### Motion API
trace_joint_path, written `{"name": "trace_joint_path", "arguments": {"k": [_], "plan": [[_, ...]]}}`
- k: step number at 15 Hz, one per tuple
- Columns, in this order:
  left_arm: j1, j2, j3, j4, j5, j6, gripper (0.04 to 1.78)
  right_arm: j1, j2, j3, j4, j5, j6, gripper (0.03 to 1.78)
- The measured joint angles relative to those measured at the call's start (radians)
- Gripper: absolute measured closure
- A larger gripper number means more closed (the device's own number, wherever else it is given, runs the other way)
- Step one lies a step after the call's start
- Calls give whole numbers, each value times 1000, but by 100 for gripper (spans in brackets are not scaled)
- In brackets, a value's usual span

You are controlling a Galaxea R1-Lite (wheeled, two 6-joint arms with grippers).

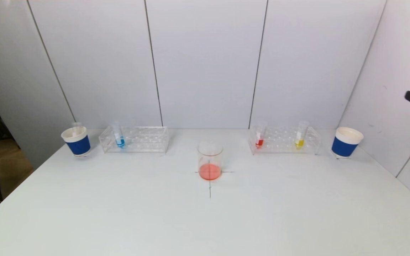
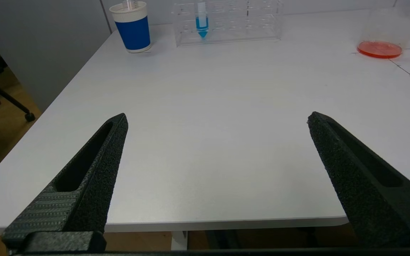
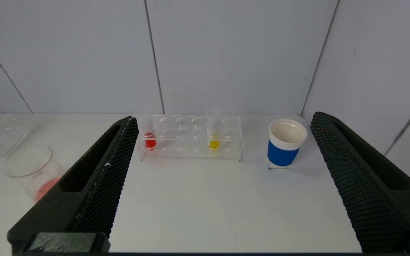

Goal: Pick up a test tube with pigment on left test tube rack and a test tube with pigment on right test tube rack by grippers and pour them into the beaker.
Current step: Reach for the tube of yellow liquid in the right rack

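Both tools (image 2: 217,119) (image 3: 222,121) spread wide, empty, above table (image 1: 119,213).

Head camera looks down from above over the whole table (image 1: 205,220). Left wrist camera sits low at the near edge, facing the far left corner. Right wrist camera faces the back wall; all three catch the beaker (image 1: 210,160).

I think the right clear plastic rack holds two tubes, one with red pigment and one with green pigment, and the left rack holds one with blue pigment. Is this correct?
Not fully. In the right clear plastic test tube rack, the second tube holds yellow pigment, not green; the head view and the right wrist view show it. The tube with red pigment there and the tube with blue pigment in the left clear rack are as you say.
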Motion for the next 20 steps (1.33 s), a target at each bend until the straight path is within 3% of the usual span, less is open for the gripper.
{"name": "trace_joint_path", "arguments": {"k": [4, 11, 15, 20], "plan": [[0, 0, 0, 0, 0, 0, 6, 43, 294, 37, -296, -27, 8, 5], [0, 0, 0, 0, 0, 0, 6, 57, 730, 128, -885, -58, 11, 5], [0, 0, 0, 0, 0, 0, 6, 59, 877, 130, -1027, -54, 4, 5], [0, 0, 0, 0, 0, 0, 6, 62, 987, 79, -1037, -49, -2, 5]]}}
